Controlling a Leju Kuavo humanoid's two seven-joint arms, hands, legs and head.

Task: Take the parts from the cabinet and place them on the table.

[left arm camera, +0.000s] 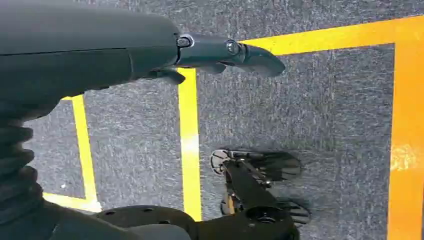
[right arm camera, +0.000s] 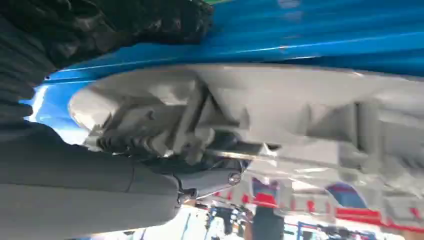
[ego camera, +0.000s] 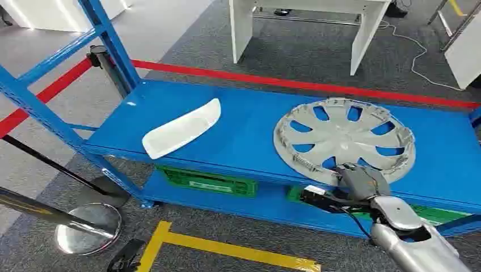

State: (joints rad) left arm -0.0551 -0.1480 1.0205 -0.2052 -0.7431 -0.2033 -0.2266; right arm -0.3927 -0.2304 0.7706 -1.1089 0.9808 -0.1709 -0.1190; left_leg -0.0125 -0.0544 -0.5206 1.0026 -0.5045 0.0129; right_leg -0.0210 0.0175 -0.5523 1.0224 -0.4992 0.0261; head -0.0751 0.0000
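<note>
Parts on the blue metal cabinet shelf [ego camera: 249,130]: round grey plastic wheel cover [ego camera: 343,139] at the right, white curved plastic trim piece [ego camera: 181,129] well apart at the left. Right hand [ego camera: 362,180] grips the cover's near rim — thumb beneath, fingers closed on the edge. Left hand [left arm camera: 227,52] hangs over the floor, fingers apart, holding nothing. Step: pickup. Next — likely lift clear, carry to bench.

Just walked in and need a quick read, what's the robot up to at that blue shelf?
The robot's right hand is at the near rim of a grey wheel cover lying on the blue shelf; the right wrist view shows its fingers against the rim, apparently gripping it. A white curved part lies untouched further left. The left hand hangs over the floor, holding nothing.
</note>
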